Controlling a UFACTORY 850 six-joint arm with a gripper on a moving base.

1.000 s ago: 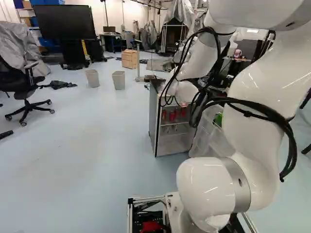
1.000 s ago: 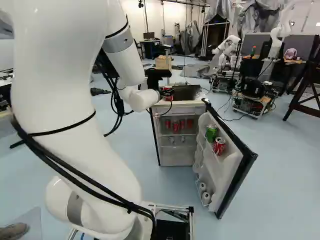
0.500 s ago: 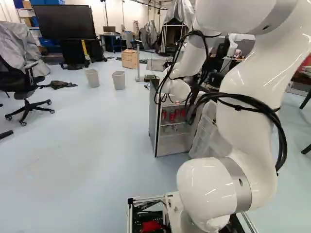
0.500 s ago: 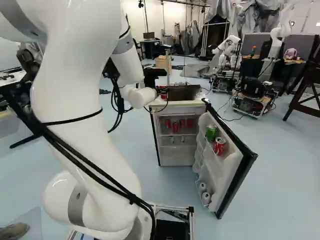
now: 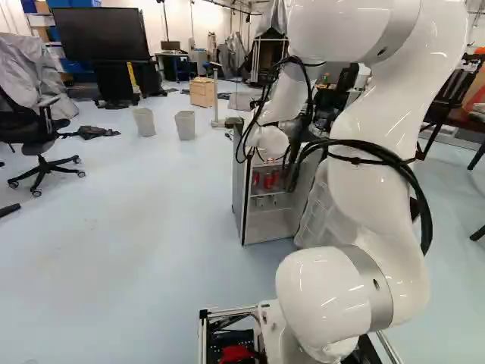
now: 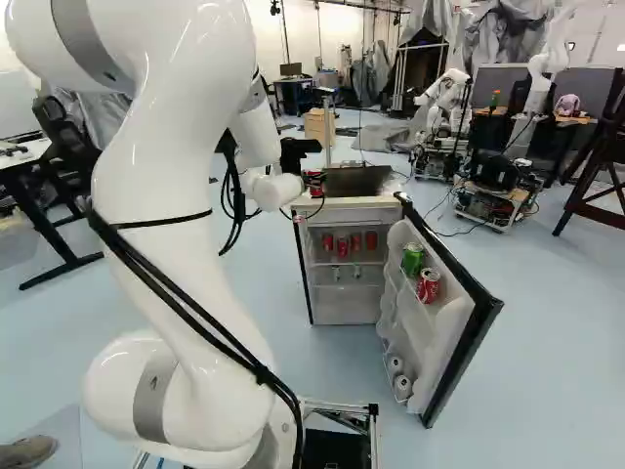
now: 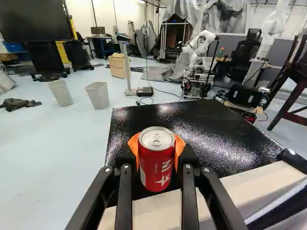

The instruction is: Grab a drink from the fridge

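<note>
Gripper (image 6: 314,180) fingers look small in the right base view, but the wrist view shows them pinching a red drink can (image 7: 157,167) above the black top (image 7: 206,124) of the fridge (image 6: 344,303). The right base view also shows a green can (image 6: 413,259) and another red can (image 6: 428,285) in the open door (image 6: 461,337); the arm (image 5: 379,189) hides both in the left base view.

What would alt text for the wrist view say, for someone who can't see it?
A red drink can gripped between the orange pads of a black robotic hand, seen against the fridge's black top. Beyond are two waste bins, a large dark screen and another robot.
</note>
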